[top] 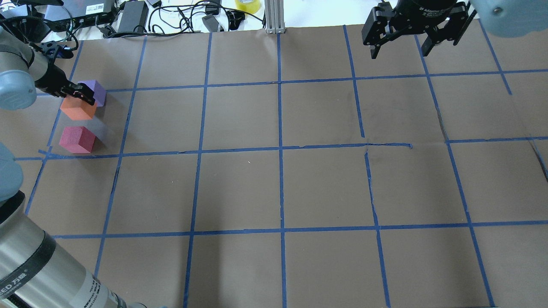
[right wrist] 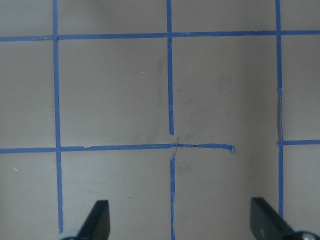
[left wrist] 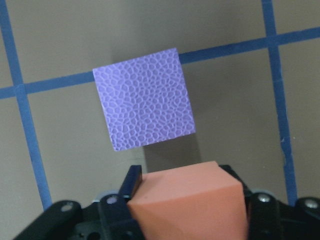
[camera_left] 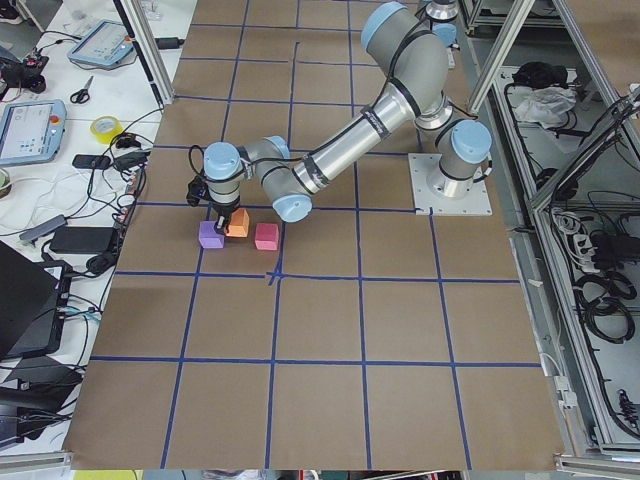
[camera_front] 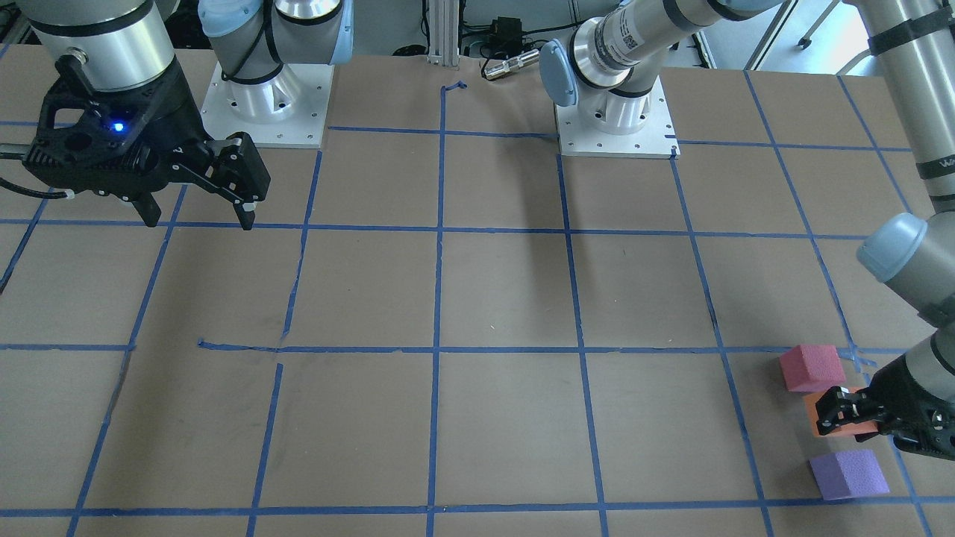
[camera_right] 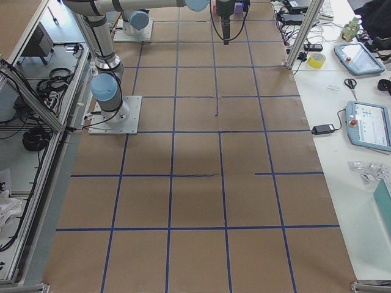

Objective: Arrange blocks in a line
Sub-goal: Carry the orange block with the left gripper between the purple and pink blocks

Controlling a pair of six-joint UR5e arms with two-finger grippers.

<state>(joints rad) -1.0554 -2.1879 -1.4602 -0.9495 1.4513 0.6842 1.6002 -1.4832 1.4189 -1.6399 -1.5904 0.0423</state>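
The orange block is between the fingers of my left gripper, which is shut on it, low over the table at the far left. In the left wrist view the orange block fills the jaws. The purple block lies just beyond it, apart from it. The pinkish-red block lies on the near side of the orange one. The three form a rough row. My right gripper is open and empty, held high at the far right; its fingertips show bare table between them.
Blue tape lines grid the brown table. The two arm base plates stand at the robot's side. Cables, power bricks and a yellow tape roll lie beyond the far edge. Tablets lie on the side bench.
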